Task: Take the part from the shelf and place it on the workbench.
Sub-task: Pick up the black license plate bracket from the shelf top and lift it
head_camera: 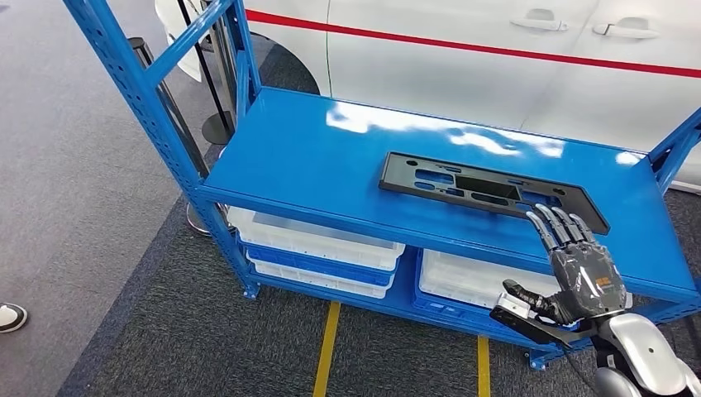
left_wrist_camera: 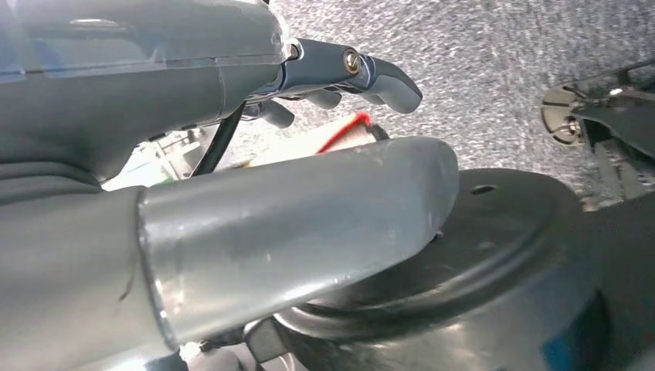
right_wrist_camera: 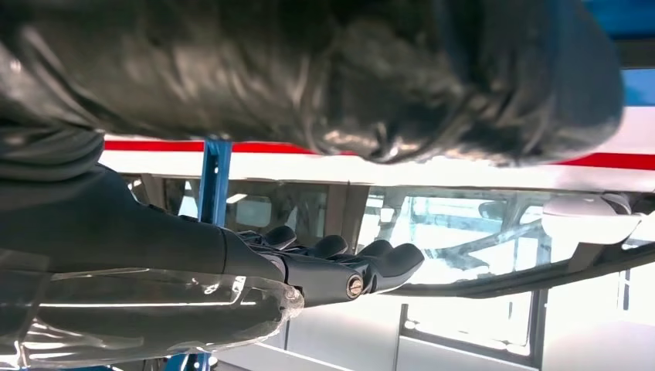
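On the blue shelf's (head_camera: 314, 157) top deck lies the black plastic part (head_camera: 488, 188), flat and long, toward the right end. Just at its near right corner the right hand (head_camera: 574, 260) reaches in with fingers (head_camera: 552, 222) stretched out and thumb apart, holding nothing. White bins (head_camera: 318, 241) sit on the lower level. Near the floor, the left hand (left_wrist_camera: 232, 193) hangs with nothing in it, fingers loosely extended.

The head camera looks forward and down from high on the robot onto the glossy blue metal shelf (head_camera: 331, 157) beside the white car with a red stripe (head_camera: 496, 50). The left wrist camera sits close behind its hand, facing the speckled grey carpet (left_wrist_camera: 494, 54). The right wrist camera, equally close, faces the same car.
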Motion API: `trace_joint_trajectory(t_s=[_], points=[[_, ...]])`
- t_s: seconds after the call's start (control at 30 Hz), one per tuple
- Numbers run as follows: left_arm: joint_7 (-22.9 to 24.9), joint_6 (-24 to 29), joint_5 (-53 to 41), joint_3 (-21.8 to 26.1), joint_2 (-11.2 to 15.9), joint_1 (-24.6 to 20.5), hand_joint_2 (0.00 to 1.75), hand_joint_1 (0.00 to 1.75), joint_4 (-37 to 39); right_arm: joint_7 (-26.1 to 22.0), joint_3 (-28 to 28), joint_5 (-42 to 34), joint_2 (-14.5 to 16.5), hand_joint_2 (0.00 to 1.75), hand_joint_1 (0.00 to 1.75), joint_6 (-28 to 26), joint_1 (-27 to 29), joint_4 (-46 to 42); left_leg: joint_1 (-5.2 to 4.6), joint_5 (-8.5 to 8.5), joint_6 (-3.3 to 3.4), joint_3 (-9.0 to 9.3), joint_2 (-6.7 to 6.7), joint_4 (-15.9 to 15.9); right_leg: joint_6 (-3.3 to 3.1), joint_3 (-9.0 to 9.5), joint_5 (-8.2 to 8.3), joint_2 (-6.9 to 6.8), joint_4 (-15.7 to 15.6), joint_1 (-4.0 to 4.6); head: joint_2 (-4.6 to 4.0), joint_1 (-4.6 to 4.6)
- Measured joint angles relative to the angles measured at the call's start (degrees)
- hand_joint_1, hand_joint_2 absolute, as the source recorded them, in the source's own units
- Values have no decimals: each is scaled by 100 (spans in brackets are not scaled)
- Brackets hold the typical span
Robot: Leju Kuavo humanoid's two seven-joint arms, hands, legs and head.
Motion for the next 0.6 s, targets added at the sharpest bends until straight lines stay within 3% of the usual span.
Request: trace_joint_trajectory(t_s=[0.07,0.1,0.17,0.27,0.33,0.4,0.43,0.47,0.53,0.6], points=[[-2,-3,1,-1,-9,-2,0,0,0,-9,-1,-13,32,0,0,13,-68,85,-24,-28,-7,35,-11,0,-119,318,321,7,-717,68,0,-1],[-4,-4,2,-1,-12,-5,0,0,0,-16,-2,-27,43,0,0,20,-102,128,-26,-36,-21,33,-13,1,-159,427,380,7,-961,100,-1,-1],[-9,-5,6,-2,-12,-9,0,0,0,-36,-4,-69,73,0,0,37,-152,223,-19,-36,-65,15,-13,-10,-180,486,360,5,-1114,136,1,1],[-13,-1,9,-7,-9,-5,0,0,1,-59,-9,-131,139,0,0,58,-222,370,-27,-143,-158,-15,0,105,-208,589,388,2,-1268,70,0,0],[-17,-1,11,-20,-8,-4,0,0,2,-72,-11,-159,207,0,0,78,-276,482,1,-409,-224,-265,12,640,-232,656,392,-14,-1329,43,-1,-3],[-24,0,15,-33,-9,-2,0,0,2,-85,-11,-178,282,0,0,104,-307,609,47,-642,-280,-649,18,1323,-240,673,369,-22,-1323,39,-1,-5],[-29,1,21,-37,-8,2,0,0,2,-91,-11,-190,320,0,0,114,-314,674,68,-628,-304,-762,21,1476,-234,682,354,-23,-1316,35,-1,-6],[-34,2,28,-39,-7,6,0,0,3,-96,-11,-204,355,0,0,119,-323,733,86,-503,-323,-769,24,1415,-223,693,336,-22,-1303,28,-1,-7],[-48,3,57,-40,-2,11,0,0,4,-106,-19,-240,410,0,0,119,-353,830,112,-80,-341,-507,32,761,-180,716,281,-18,-1256,6,-1,-6],[-57,2,84,-45,1,8,0,0,4,-120,-36,-267,449,0,0,117,-393,899,101,129,-313,-239,33,175,-115,706,226,-12,-1194,12,-1,-4]])
